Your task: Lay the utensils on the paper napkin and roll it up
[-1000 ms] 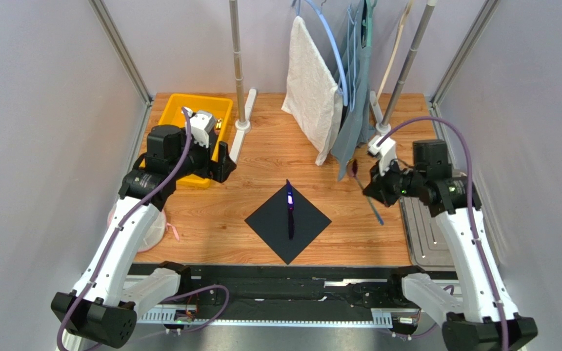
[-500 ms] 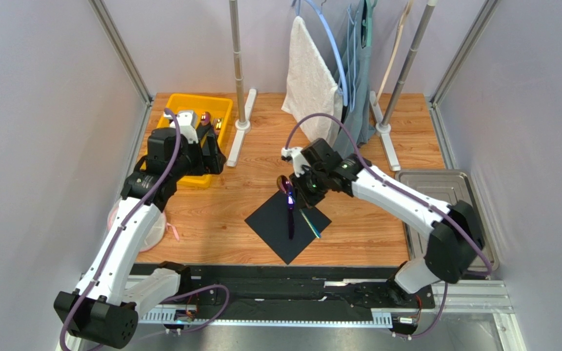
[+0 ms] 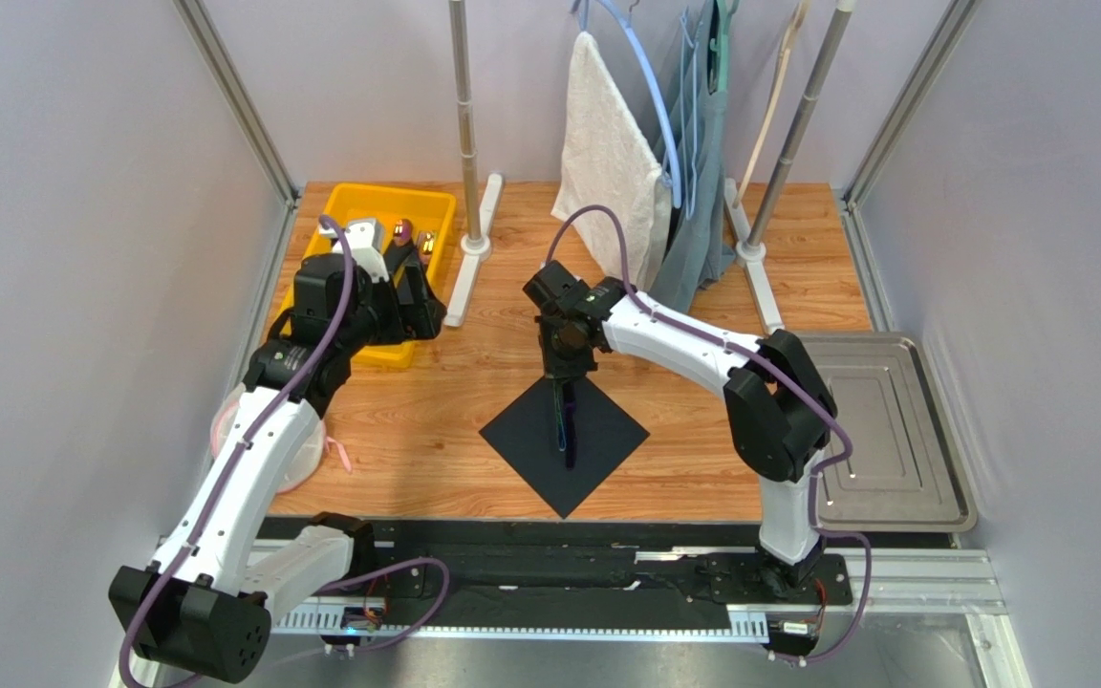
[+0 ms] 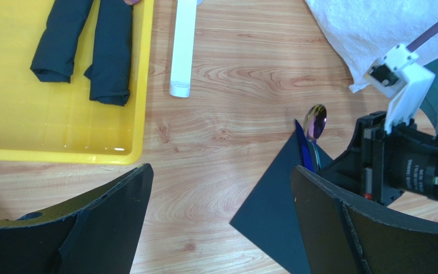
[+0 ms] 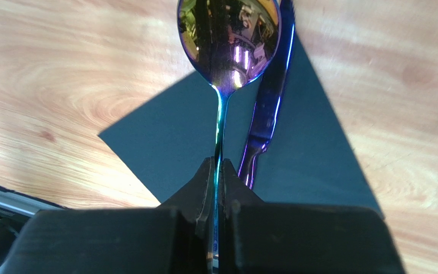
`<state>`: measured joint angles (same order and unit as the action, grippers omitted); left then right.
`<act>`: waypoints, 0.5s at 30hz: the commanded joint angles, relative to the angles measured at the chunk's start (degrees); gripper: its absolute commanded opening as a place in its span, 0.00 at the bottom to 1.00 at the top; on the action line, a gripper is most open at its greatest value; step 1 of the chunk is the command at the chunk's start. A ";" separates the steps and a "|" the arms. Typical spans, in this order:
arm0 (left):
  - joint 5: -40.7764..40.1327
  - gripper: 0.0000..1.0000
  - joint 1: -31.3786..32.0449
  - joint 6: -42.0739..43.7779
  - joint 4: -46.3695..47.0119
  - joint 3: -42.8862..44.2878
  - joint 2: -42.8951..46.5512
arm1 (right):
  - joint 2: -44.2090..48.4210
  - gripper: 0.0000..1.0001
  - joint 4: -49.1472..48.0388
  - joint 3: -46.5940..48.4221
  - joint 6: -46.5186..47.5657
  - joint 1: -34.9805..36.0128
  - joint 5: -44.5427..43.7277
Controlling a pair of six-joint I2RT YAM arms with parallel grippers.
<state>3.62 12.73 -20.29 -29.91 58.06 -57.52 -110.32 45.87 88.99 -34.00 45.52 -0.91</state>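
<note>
The black paper napkin lies as a diamond in the middle of the wooden table. A blue iridescent knife rests on it, pointing at its far corner. My right gripper is shut on the thin handle of a purple-gold spoon, right beside the knife. The spoon's bowl reaches past the napkin's far corner over bare wood. From above, the right gripper hangs over that far corner. My left gripper stands wide open and holds nothing, above bare wood between the yellow bin and the napkin.
Two dark rolled bundles lie in the yellow bin. A white rack foot lies beside the bin. A white towel and a grey-blue garment hang behind the napkin. A metal tray sits at the right.
The right arm has swung from the right side over to the napkin's far corner, carrying the spoon beside the knife. The left gripper has turned a little by the bin.
</note>
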 commanded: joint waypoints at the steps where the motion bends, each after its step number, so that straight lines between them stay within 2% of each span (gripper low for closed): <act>1: 0.51 0.99 -0.25 -0.89 2.93 -0.84 0.65 | -1.20 0.00 2.12 1.89 -5.11 1.77 -3.40; 15: 2.45 0.99 -0.25 -0.45 3.63 -2.60 0.74 | -7.18 0.00 3.09 3.64 -6.61 1.24 -3.14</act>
<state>4.75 12.71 -20.36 -28.45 55.46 -57.49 -116.64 48.53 89.62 -39.27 47.20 -2.59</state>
